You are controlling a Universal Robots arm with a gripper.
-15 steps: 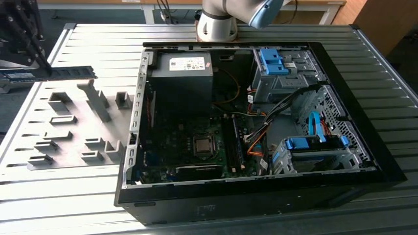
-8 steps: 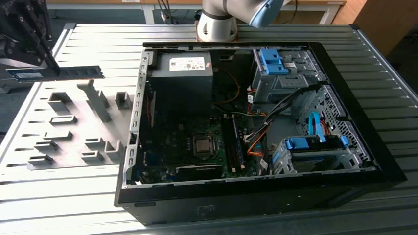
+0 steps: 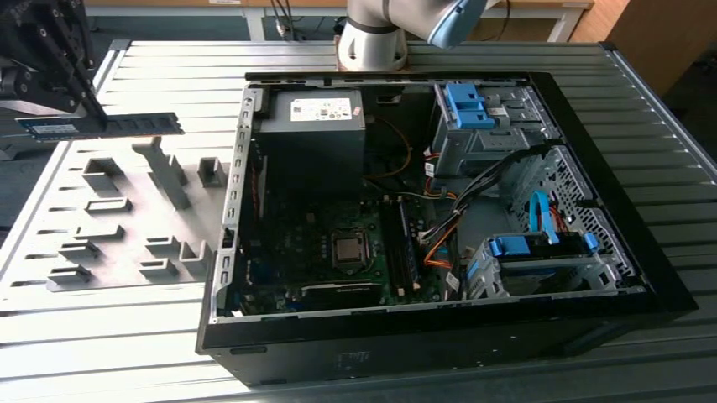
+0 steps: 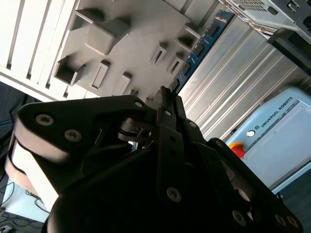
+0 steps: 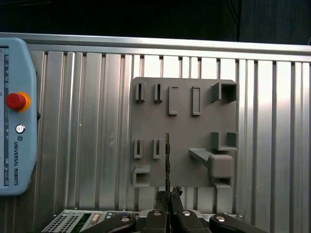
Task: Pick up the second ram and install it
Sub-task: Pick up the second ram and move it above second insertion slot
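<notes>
Clamping the memory stick (image 3: 140,124), the gripper (image 3: 92,122) holds it above the grey plate (image 3: 134,220): picked up, not yet in the computer (image 3: 392,344).

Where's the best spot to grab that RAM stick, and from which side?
Pinch the RAM stick across its two flat faces near mid-length, coming from its upper long edge, as the gripper holds it. It is thin and long, so a central grip balances it and leaves the lower edge free.

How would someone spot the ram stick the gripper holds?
At the exterior view's left, beside the computer case, above the grey fixture plate, the gripper holds the second ram. It is a thin blue-green strip with dark chips, unlike the grey blocks.
</notes>
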